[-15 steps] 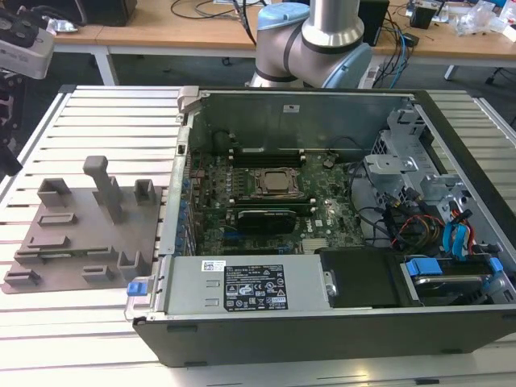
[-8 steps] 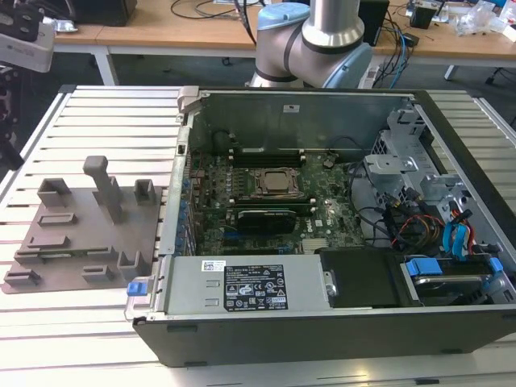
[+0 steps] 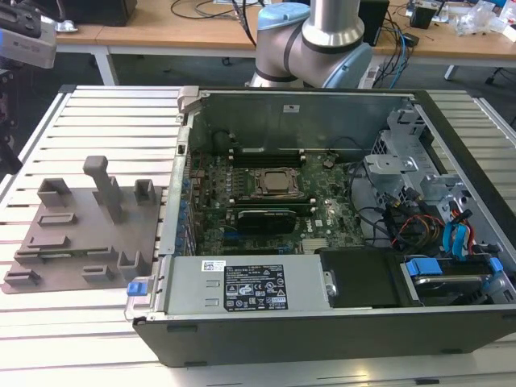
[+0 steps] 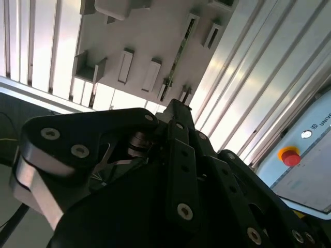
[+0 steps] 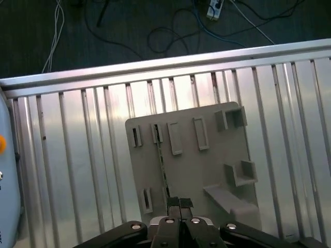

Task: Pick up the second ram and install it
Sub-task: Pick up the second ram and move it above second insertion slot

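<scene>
The ram (image 5: pixel 163 168) is seated on edge in the tray (image 5: pixel 207 170) slots, below and just ahead of the fingers (image 5: pixel 174 202) of the gripper (image 5: pixel 179 202), which are pressed together and empty; a clean grasp is obtained when they are opened, squared across its thin faces, and centred.

Beneath the gripper (image 5: pixel 179 202) lies the tray (image 5: pixel 196 165), flat on the table (image 5: pixel 77 155). The ram (image 5: pixel 162 165) stands on edge in the tray, below the gripper. The case (image 3: pixel 266 302) sits beside the tray.
</scene>
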Available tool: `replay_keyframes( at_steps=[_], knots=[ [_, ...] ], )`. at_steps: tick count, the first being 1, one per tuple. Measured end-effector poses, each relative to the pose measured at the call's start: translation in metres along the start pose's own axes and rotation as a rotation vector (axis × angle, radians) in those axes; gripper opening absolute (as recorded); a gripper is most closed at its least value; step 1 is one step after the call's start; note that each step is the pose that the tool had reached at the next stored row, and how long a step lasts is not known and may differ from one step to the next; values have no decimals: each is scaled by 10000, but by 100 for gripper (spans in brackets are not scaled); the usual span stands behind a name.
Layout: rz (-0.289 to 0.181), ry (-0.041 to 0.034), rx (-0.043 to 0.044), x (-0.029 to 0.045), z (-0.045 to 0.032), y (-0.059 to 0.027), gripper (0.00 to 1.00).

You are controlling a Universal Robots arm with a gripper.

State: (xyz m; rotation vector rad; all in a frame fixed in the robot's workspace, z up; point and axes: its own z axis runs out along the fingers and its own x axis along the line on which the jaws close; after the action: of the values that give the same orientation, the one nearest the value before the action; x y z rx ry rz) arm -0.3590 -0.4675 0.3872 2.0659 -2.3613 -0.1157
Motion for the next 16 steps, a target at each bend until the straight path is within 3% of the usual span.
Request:
replay_keyframes(
  at_steps=[4,5,7,10,12,13,16],
  knots=[
    [-11,27,2,-1,0,-1,11],
    [-11,28,2,-1,0,-1,23],
    [-11,30,3,0,0,-1,36],
    [-10,32,3,-1,2,-1,36],
    [-11,32,3,2,50,-4,36],
    [-11,32,3,5,116,-7,36],
    [-11,32,3,10,220,-13,36]
  ],
)
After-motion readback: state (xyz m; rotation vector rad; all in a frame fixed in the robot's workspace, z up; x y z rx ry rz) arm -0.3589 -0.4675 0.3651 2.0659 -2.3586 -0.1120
